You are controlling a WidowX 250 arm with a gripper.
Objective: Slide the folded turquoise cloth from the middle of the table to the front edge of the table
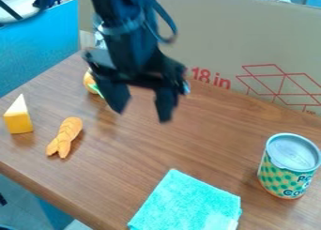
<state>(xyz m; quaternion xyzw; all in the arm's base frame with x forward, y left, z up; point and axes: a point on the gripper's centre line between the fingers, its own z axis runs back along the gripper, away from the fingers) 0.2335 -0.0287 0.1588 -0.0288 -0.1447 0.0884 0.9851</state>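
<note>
On the surface (213, 142), the can (288, 167) stands right of the cloth (188, 204), the toy shrimp (65, 136) left of it. The wedge (19, 117) is farther left; cardboard (219, 32) stands behind.

My camera looks down at a slant over the brown wood-grain counter (201, 144), facing me and the upright tan cardboard panel (210, 29) behind my black two-finger gripper (141, 114). It stands near, with the folded turquoise cloth (188, 201) closest, cut by the view's lower edge.
</note>
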